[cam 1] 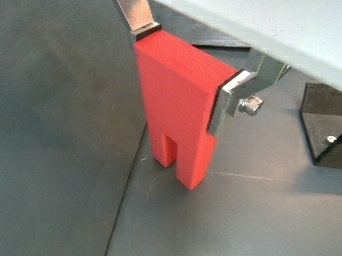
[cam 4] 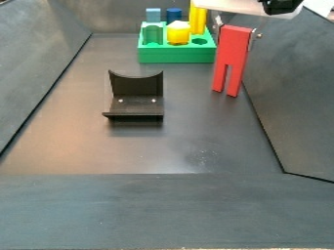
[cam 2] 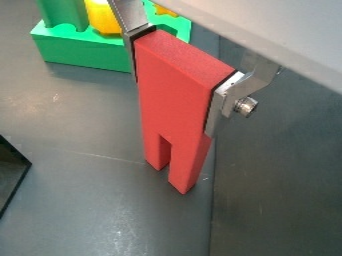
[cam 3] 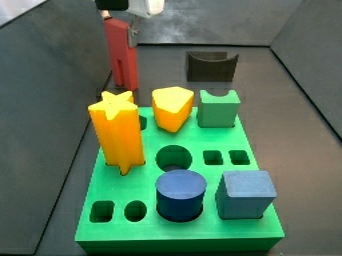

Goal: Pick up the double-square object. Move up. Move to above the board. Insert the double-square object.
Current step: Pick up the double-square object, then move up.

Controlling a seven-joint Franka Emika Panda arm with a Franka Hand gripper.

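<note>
The double-square object, a tall salmon-red block with two legs split by a narrow slot, stands upright on the dark floor in both wrist views. My gripper is shut on its upper end, one silver finger on each side. In a side view the block stands behind the board, near the far left wall, with the gripper over it. In a side view the block stands right of the board, with the gripper on its top end. Whether its legs touch the floor I cannot tell.
On the board stand a yellow star prism, a yellow piece, a small green notched block, a blue cylinder and a blue cube. The dark fixture stands on the floor. Slanted grey walls enclose the floor.
</note>
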